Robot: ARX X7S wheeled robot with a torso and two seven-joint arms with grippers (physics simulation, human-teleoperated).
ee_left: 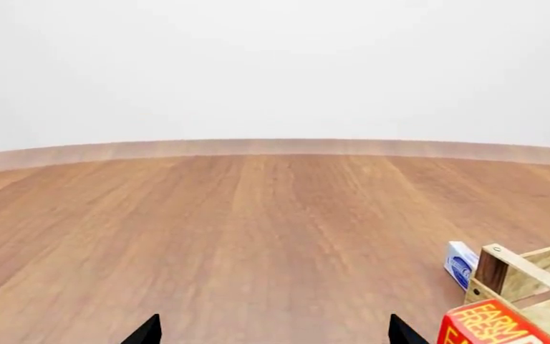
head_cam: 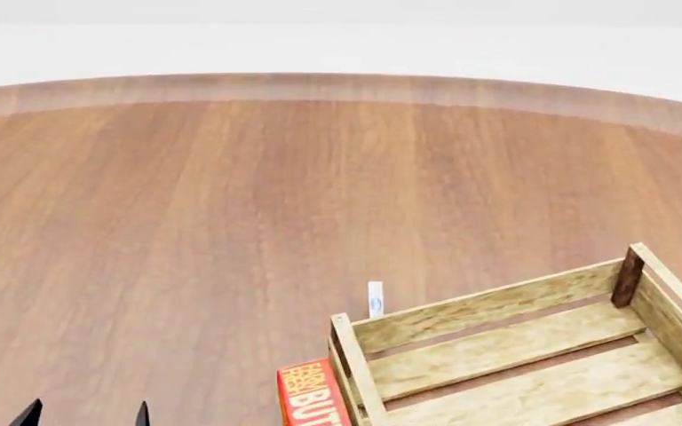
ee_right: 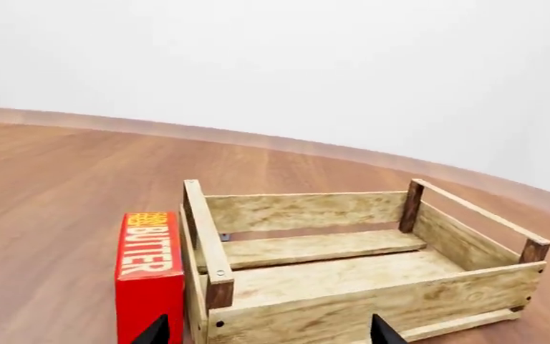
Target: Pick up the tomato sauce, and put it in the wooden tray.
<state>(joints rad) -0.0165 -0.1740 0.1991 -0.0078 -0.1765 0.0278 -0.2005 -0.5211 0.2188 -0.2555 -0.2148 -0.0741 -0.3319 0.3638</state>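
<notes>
Tomato sauce was out of every view, wooden tray (ee_right: 351, 279) sat just ahead of right gripper (ee_right: 268, 331), fingers spread, empty, red butter box (ee_right: 148, 272) touched its side, left gripper (ee_left: 273, 333) spread, small blue-white packet (head_cam: 375, 298) beyond tray

You see broad wooden table (head_cam: 199, 231), warm brown planks, grain running away from you; far edge curved, paler band along rim. Beyond it plain white wall (ee_left: 275, 64), no features. Light soft, even, barely any shadow on table; no windows visible to you
</notes>
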